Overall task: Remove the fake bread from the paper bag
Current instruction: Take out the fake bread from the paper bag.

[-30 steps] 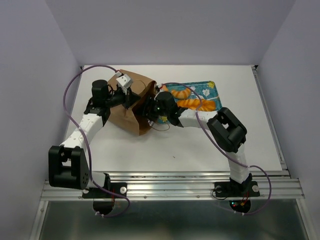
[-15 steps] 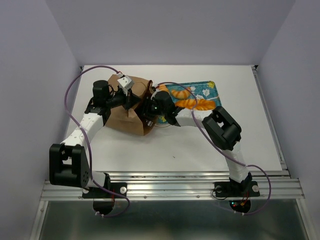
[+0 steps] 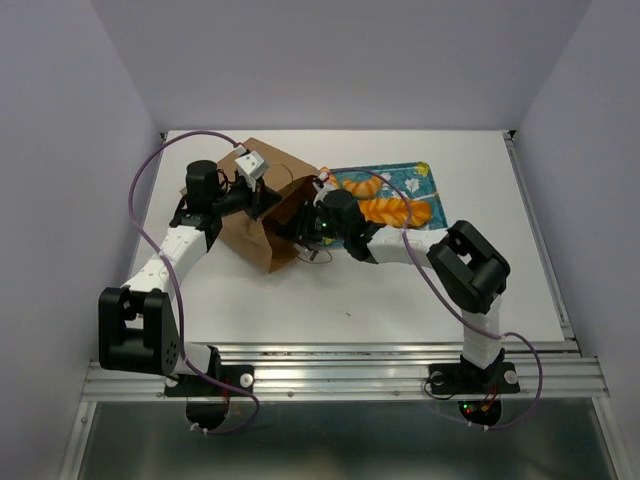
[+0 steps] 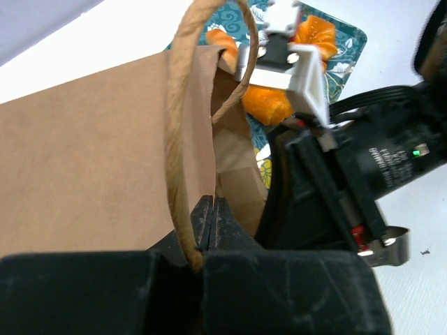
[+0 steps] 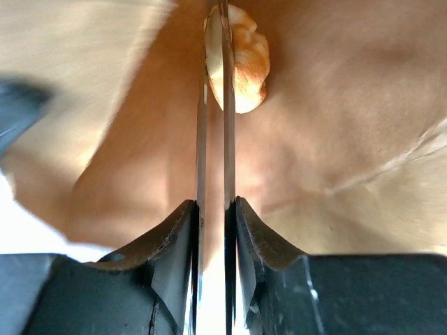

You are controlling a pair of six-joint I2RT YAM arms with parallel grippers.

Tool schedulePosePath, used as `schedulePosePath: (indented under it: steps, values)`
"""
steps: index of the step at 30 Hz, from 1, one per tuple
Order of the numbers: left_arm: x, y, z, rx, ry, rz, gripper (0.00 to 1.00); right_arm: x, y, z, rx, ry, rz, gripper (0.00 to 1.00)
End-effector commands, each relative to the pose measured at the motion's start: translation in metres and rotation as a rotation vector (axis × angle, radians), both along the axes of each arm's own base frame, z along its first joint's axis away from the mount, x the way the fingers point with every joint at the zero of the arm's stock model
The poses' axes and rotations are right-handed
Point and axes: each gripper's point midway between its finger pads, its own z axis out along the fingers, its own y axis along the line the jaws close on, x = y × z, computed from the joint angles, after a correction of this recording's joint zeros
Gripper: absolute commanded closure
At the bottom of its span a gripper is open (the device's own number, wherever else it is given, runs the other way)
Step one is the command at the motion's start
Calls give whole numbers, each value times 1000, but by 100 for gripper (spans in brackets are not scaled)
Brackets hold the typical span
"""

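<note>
Since half a second ago the right arm's elbow has swung to the right, and the paper bag [image 3: 250, 232] has spread its mouth wider toward the tray [image 3: 426, 172]. One bag lies on its side on the table [image 3: 400, 295], left of centre, mouth to the right.

The left gripper [image 4: 211, 209] is pinched tight on the bag's rim, just beside one looping string handle [image 4: 174, 125]. The right gripper [image 5: 214, 21] is inside the bag, its fingers drawn almost together with only a slit between them. One piece of fake bread [image 5: 248, 63] lies at the tips of the metal tongs they hold; whether they touch it I cannot tell.

Three more pieces lie on the tray, right of the bag: one croissant [image 3: 362, 186] on the far side, one braided loaf [image 3: 396, 210] on the near side and another piece at the left, by the bag's rim. That makes four counted.
</note>
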Motion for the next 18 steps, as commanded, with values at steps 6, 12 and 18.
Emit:
schedulePosePath:
  steps: [6, 12, 18]
  values:
    - [13, 2, 35, -27, -102, 24, 100, -5, -39, 69, 65, -191, -71, 99]
    - [14, 3, 48, -50, -121, 44, 100, -8, -65, 82, 55, -229, -139, 99]
    - [23, 10, 59, -69, -120, 117, 100, -17, -79, 77, -16, -243, -141, 99]
